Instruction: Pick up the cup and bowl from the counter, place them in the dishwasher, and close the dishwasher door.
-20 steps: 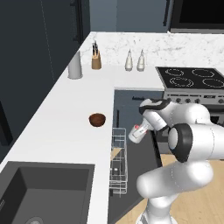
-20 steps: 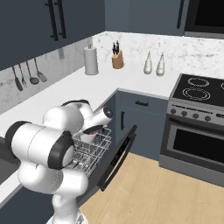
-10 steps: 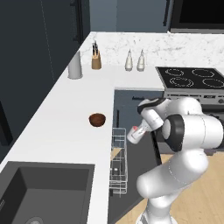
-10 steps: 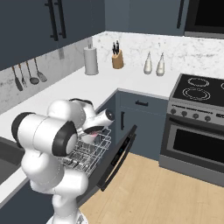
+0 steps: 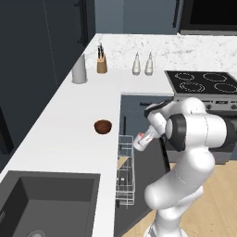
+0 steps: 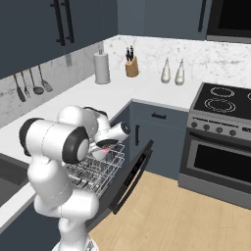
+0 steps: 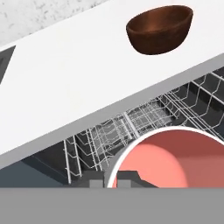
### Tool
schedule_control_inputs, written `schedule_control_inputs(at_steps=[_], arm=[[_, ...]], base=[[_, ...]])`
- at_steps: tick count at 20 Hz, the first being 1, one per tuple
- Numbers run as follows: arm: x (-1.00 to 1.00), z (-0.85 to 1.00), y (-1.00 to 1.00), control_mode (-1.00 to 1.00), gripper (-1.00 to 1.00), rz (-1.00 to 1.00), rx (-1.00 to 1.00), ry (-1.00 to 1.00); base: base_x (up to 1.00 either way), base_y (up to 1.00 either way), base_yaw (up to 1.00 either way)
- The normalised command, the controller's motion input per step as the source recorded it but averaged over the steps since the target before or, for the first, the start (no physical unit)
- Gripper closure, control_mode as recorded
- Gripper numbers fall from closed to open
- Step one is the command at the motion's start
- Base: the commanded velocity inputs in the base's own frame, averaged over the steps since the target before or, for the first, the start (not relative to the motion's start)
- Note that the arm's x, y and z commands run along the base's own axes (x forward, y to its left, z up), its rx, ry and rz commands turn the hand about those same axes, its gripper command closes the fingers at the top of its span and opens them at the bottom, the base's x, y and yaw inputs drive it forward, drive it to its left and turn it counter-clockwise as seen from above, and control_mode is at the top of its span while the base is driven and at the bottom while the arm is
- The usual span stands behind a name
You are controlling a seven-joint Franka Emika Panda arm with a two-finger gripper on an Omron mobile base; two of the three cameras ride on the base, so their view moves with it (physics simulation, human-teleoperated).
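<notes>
My gripper [image 5: 144, 138] is shut on the cup [image 5: 140, 142], a small whitish cup held tilted over the dishwasher's pulled-out white wire rack [image 5: 124, 172]. In the hand view the cup's [image 7: 175, 159] red inside faces the camera, with the rack [image 7: 131, 122] right behind it. The dark reddish-brown bowl [image 5: 102, 126] sits upright on the white counter [image 5: 65, 134], close to its edge and left of the gripper; the hand view has it as the bowl [image 7: 161, 28] at the top. The dishwasher door [image 6: 131, 177] hangs open. From the right base, the cup [image 6: 104, 146] sits just above the rack [image 6: 95, 171].
A tall grey canister [image 5: 79, 69], a tan knife block [image 5: 102, 64] and two bottles [image 5: 142, 64] stand at the back of the counter. A dark sink [image 5: 41, 203] lies at the near left. The stove [image 5: 203, 82] and oven [image 6: 220, 162] are to the right.
The gripper has carried the cup a little left, toward the rack, and the arm's elbow has risen. The bowl has not moved.
</notes>
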Motion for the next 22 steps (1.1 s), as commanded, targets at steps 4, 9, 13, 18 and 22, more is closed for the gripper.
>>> schedule_control_inputs(at_steps=[4,9,13,18,22], arm=[[0.23,-0.23,0.0,-1.0,1.0,0.04,0.0,0.0],[0.2,-0.24,0.0,-1.0,1.0,0.06,0.0,0.0],[0.19,-0.26,0.02,-1.0,1.0,0.06,0.0,0.0],[0.18,-0.27,0.07,-1.0,1.0,0.06,0.0,0.0],[0.18,-0.28,0.07,-1.0,1.0,0.06,0.0,0.0]], base=[[0.0,0.0,0.0],[0.0,0.0,0.0],[0.0,0.0,0.0],[0.0,0.0,0.0],[0.0,0.0,0.0]])
